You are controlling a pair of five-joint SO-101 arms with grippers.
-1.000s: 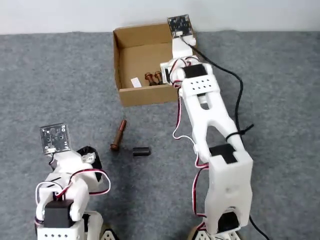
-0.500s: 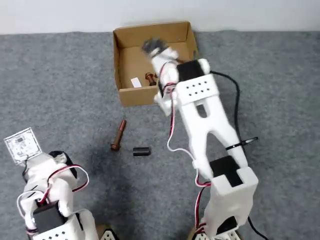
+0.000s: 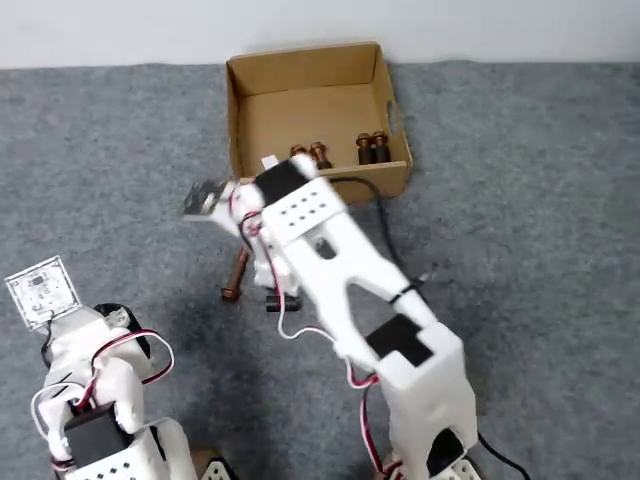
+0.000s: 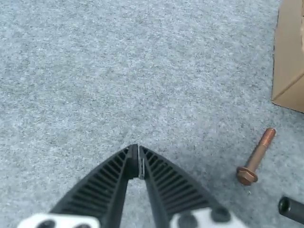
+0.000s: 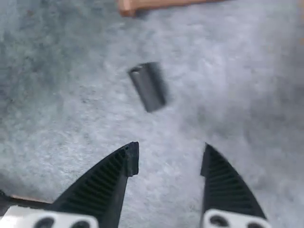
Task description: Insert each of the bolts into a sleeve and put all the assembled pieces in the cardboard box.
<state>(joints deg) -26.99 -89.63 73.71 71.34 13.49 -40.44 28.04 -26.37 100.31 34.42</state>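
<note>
A copper bolt [image 3: 237, 272] lies on the grey carpet, and a black sleeve [image 3: 272, 301] lies just beside its head, partly under my right arm [image 3: 300, 215]. In the right wrist view my right gripper [image 5: 170, 154] is open and empty, with the sleeve [image 5: 148, 87] a short way ahead of its fingertips. The cardboard box [image 3: 248, 120] at the back holds assembled pieces [image 3: 309, 153] near its front wall and more [image 3: 372, 148] at its right. My left gripper [image 4: 137, 153] is shut and empty, low over the carpet, with the bolt [image 4: 255, 156] and the sleeve [image 4: 290, 209] off to one side.
My left arm [image 3: 95, 375] is folded back at the front left corner. A corner of the box [image 4: 290, 52] shows in the left wrist view. Grey carpet covers the whole table, and a white wall runs behind the box.
My right arm has swung out of the box, left and forward, over the loose bolt and sleeve. The pieces at the box's right have come into sight. My left arm swung out to the left.
</note>
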